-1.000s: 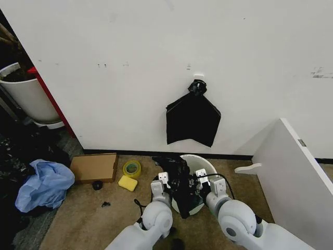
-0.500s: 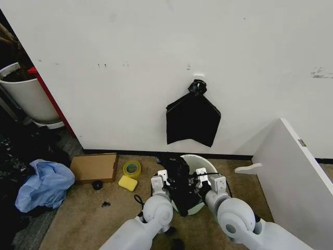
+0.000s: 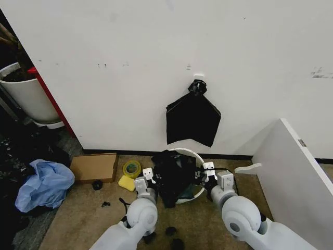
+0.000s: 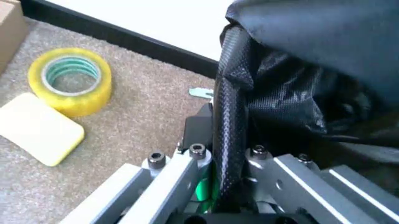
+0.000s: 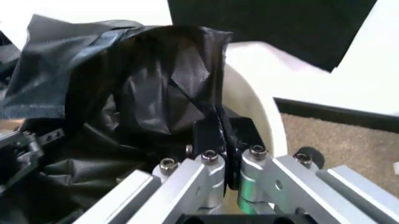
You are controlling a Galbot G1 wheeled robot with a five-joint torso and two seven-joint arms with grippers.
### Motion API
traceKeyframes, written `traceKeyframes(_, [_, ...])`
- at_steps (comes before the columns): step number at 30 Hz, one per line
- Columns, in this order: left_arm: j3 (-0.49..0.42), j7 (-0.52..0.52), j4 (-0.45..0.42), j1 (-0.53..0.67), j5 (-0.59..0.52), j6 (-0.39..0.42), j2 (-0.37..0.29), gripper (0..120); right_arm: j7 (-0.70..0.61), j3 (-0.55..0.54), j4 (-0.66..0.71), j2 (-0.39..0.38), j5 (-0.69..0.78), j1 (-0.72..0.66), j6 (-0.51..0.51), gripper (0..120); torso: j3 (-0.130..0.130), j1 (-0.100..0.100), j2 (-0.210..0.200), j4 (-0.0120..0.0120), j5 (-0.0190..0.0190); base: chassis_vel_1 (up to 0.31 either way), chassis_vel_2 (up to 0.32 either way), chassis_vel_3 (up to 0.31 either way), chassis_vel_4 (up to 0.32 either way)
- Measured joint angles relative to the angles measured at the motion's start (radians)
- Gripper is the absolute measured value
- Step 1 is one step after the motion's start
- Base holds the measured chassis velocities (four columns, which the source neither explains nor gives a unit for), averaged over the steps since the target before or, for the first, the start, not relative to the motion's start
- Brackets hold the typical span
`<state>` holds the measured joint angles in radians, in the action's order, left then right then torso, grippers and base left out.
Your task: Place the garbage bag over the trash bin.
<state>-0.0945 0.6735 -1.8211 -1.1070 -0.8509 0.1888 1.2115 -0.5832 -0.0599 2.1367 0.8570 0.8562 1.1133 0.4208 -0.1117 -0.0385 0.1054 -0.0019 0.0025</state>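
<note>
At the far left of the floor we see a large white tub (image 3: 26, 96) with a dark inside, and nearer us a crumpled blue bag (image 3: 44, 185) on the carpet. Next come a flat cardboard box (image 3: 93, 166), a yellow tape roll (image 3: 131, 169) and a yellow sponge (image 3: 127, 183), all close to the wall's base. Our left gripper (image 3: 150, 177) sits just right of the sponge, its fingers clamped on a bunched edge of the garbage bag (image 3: 174, 174). The bag billows over the left part of the trash bin (image 3: 200, 159), whose cream rim arcs around it, the bin standing upright. Our right gripper (image 3: 207, 173) is at the bin's right rim, closed on the bag's other edge. Above, a flat black bundle of bags (image 3: 192, 120) hangs on the wall. A white board (image 3: 291, 172) leans at the right.
</note>
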Motion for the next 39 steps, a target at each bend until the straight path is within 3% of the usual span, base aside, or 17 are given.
traceKeyframes(39, [0.075,-0.033,-0.093,-0.065,-0.018,-0.025,-0.091,1,0.054,0.107,-0.065,-0.069,-0.049,0.066,-0.038,0,0.0,0.0,0.0,0.0,0.0001,0.0,0.0,0.0,0.0])
